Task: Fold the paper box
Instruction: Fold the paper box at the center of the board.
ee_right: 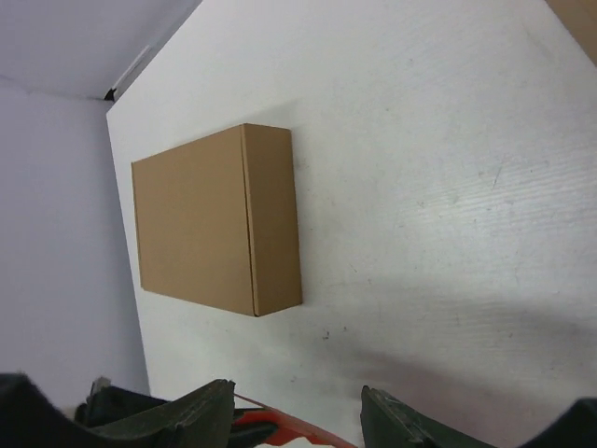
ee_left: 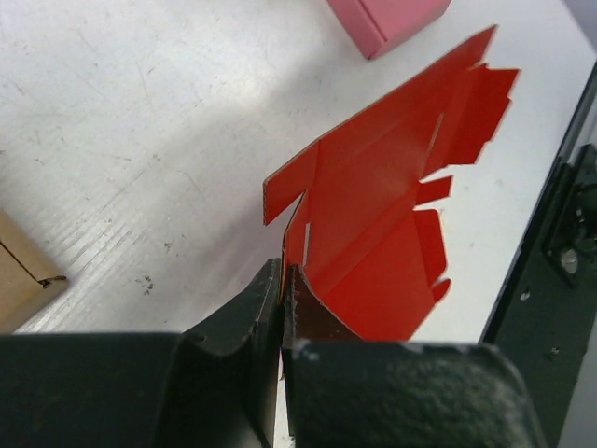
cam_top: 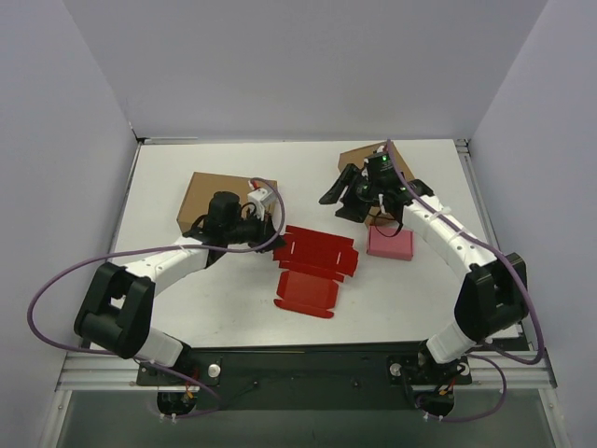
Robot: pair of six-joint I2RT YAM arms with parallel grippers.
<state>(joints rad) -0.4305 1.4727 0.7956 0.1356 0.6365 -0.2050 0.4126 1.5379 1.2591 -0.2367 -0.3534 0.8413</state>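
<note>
Top view: a white surface (cam_top: 233, 308) carries the paper box (cam_top: 315, 271), a bright red die-cut sheet with flaps and creases, lying unfolded near the middle between the two arms. The left end effector (cam_top: 272, 227) sits at the sheet's left far corner, just in front of a brown box (cam_top: 213, 194). The right end effector (cam_top: 347, 193) is near the far right, apart from the red sheet, with a second brown box (cam_top: 362, 156) partly hidden behind it. A pink box (cam_top: 390, 244) lies just right of the red sheet.

Left wrist view: the left end effector (ee_left: 283, 301) is clenched on an edge of the paper box (ee_left: 373, 224), its two dark fingers (ee_left: 256, 317) pressed together with red card between them. The sheet stretches away from the grip, its notched flaps spread out. A corner of the pink box (ee_left: 392, 19) shows at the top, and a corner of the brown box (ee_left: 19, 280) at the left edge.

Right wrist view: the right end effector (ee_right: 294, 420) is released, its fingers (ee_right: 191, 420) standing wide apart and holding nothing. A sliver of the red paper box (ee_right: 270, 431) shows low between them. Beyond, the closed brown box (ee_right: 215, 219) lies flat on the surface (ee_right: 438, 187).
</note>
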